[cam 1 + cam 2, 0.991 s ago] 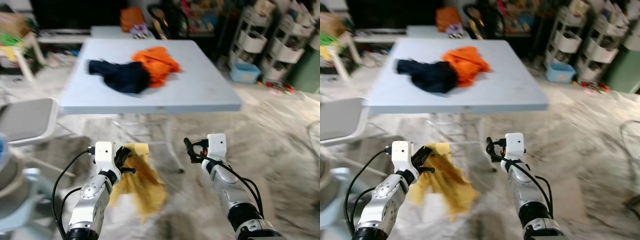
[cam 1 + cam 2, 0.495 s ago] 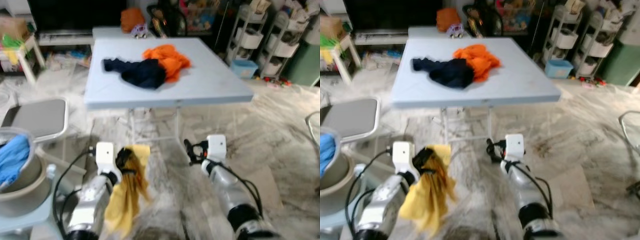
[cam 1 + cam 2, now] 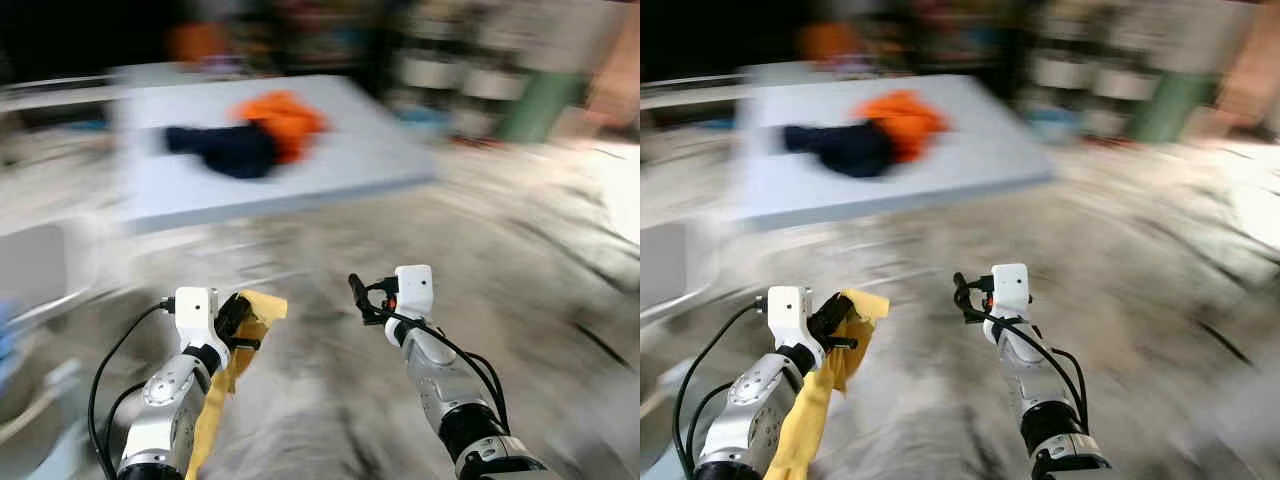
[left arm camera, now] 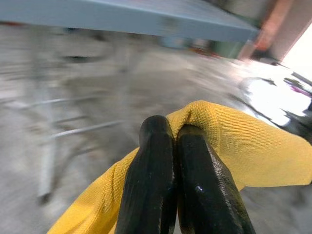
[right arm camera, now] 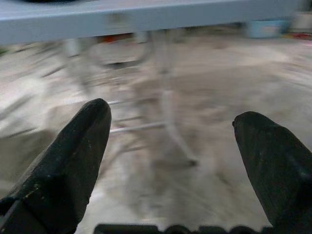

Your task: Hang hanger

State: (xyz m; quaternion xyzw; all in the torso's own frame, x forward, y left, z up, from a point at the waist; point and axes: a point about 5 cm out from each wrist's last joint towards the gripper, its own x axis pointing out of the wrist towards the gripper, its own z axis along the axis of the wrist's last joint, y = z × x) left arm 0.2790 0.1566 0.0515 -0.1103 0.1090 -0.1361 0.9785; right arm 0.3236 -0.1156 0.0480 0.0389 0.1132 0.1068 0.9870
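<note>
My left gripper [image 3: 240, 322] is shut on a yellow cloth [image 3: 222, 385], held low in front of me; the cloth hangs down along the arm. In the left wrist view the two black fingers [image 4: 161, 185] press together with the yellow cloth [image 4: 243, 146] pinched between them. My right gripper [image 3: 357, 297] is raised beside it, open and holding nothing; the right wrist view has its fingertips [image 5: 73, 156] spread wide over bare floor. I make out no hanger.
A grey table [image 3: 330, 170] stands ahead to the left with a dark blue garment [image 3: 225, 148] and an orange garment [image 3: 280, 115] on it. Shelving and a green object [image 3: 530, 100] blur at the back right. Marbled floor lies ahead.
The whole picture has swung and blurred, so the camera has turned right; the table now sits further left. The yellow cloth stays in my left gripper and hangs closer to the arm.
</note>
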